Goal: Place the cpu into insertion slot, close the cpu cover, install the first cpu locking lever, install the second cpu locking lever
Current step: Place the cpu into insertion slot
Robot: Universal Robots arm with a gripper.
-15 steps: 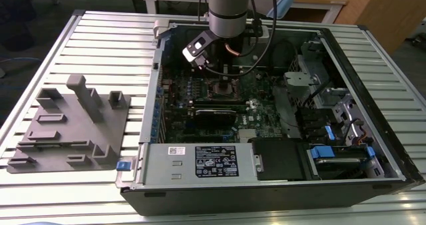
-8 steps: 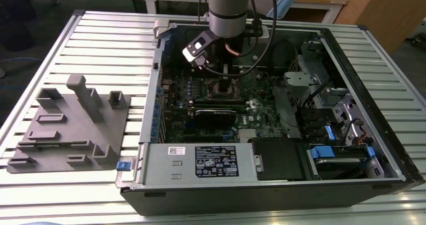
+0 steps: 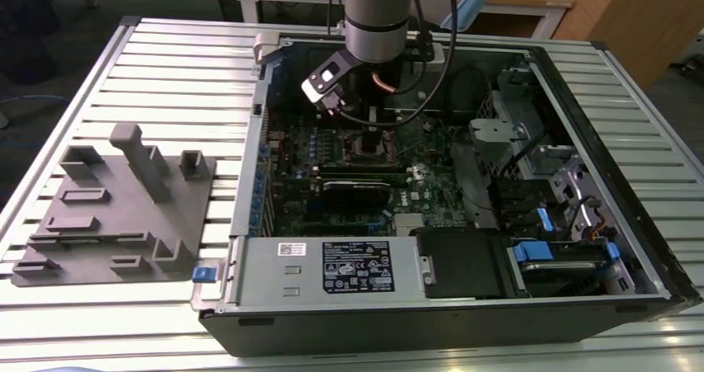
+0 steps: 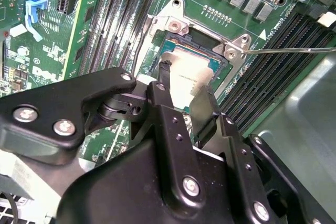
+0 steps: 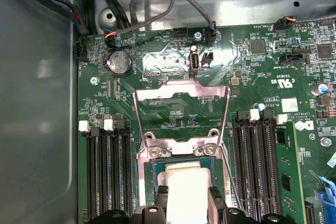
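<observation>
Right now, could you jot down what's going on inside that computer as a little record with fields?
claw: closed on the cpu, inside the open computer case
cpu: at the insertion slot, silvery top up
cpu cover: swung open, clear of the slot
locking lever: thin wire rod jutting out beside the slot

Silvery square cpu (image 5: 184, 182) lies in the black insertion slot (image 4: 206, 39), at 10 o'clock from the case's (image 3: 616, 83) middle in the exterior view. The cpu cover (image 5: 181, 92), 1 thin metal frame, stands swung open.

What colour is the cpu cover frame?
Silver-grey bare metal; the cpu cover shows best in the first wrist view.
</observation>
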